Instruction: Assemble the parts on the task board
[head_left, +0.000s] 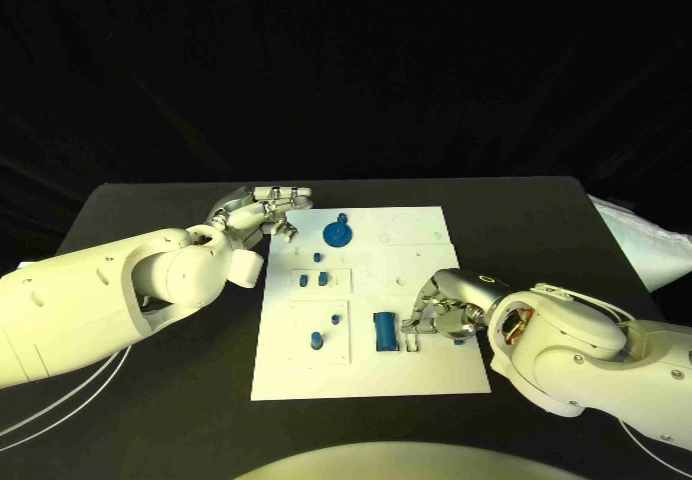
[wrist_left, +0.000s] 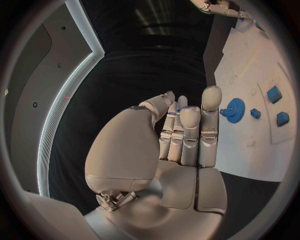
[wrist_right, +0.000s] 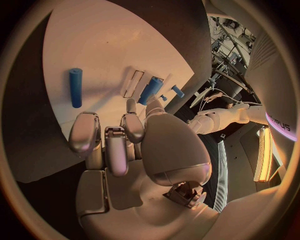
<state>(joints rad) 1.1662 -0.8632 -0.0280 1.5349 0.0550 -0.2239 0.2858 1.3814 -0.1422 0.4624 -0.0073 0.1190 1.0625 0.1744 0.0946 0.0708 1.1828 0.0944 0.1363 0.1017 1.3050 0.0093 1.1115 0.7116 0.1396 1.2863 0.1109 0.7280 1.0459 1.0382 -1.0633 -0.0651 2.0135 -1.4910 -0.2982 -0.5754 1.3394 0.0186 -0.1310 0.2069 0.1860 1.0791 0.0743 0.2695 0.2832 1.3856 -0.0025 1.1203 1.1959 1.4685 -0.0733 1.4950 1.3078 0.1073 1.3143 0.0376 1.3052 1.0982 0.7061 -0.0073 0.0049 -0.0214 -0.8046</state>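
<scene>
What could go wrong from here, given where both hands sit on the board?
1. The right hand hovers close beside the blue cylinder; a careless move could knock or roll it across the task board.
2. The left hand sits at the board's far corner near the blue gear; sweeping inward might bump it.

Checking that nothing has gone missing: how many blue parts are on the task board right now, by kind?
Blue gear: 1
Large blue cylinder: 1
Small blue pieces: 7
Total: 9
</scene>
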